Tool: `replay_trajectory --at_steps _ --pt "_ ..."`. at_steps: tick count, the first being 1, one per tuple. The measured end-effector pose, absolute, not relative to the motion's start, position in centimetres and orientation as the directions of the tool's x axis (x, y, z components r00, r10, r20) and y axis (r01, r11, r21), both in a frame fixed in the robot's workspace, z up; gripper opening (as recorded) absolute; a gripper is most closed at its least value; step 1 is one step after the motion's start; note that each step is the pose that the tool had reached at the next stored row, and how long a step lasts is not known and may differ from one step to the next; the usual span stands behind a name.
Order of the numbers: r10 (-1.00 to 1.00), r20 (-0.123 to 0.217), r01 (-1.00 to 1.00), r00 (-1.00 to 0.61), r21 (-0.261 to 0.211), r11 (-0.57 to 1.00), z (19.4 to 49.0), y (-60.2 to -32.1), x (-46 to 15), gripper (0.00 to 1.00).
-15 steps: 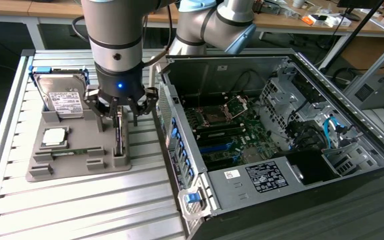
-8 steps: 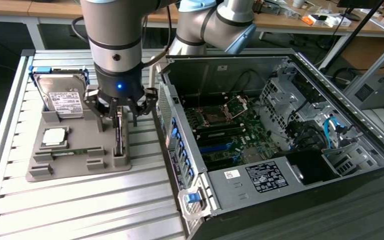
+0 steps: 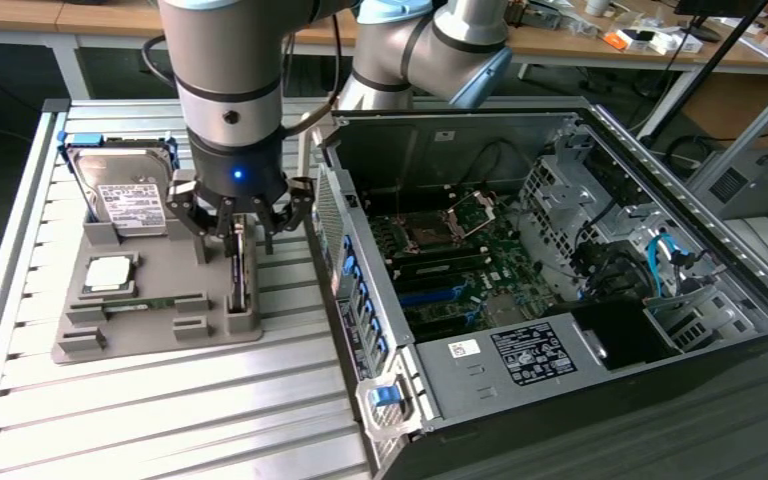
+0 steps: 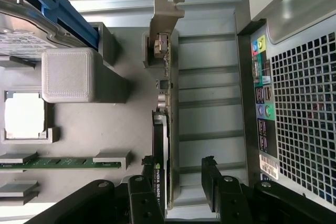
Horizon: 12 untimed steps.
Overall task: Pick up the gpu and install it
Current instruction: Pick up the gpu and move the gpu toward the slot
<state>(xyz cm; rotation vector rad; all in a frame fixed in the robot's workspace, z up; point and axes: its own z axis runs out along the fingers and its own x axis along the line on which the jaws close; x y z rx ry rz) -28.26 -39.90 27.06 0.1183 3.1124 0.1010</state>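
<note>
On the exterior view's left, a grey tray (image 3: 157,338) is seen on the slatted table. A drive (image 3: 124,195) stands at the tray's far end, a CPU (image 3: 108,275) lies nearer, and a RAM stick (image 3: 144,303) is set across it nearer again.

Along the tray's right edge the gpu (image 3: 236,285) is held on edge in a slot. Its long axis runs near to far, parallel to the side of the case. In the wrist view the gpu (image 4: 167,129) is shown edge-on, with its silver bracket (image 4: 165,19) at the end towards the drive.

The gripper (image 3: 237,248) is placed directly above the gpu. Its jaws are spread wide and nothing is held. In the wrist view the gripper (image 4: 180,167) is seen astride the card: one finger (image 4: 149,174) is on the tray side, just beside the board, and the other finger (image 4: 210,177) is on the case side, with a clear gap. Whether the nearer finger touches the card cannot be told. The closing line of the jaws is thus set across the card's thin faces, square to its long axis.

On the right, the case (image 3: 704,300) lies opened, with the motherboard (image 3: 451,260) exposed. No card is seated in it, so the pick is judged not yet made.
</note>
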Motion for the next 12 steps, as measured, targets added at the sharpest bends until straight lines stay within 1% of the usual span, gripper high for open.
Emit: replay_trajectory --at_steps 12 --pt "0.077 -0.023 0.075 -0.997 0.066 0.995 26.81 -39.9 -28.3 0.48"
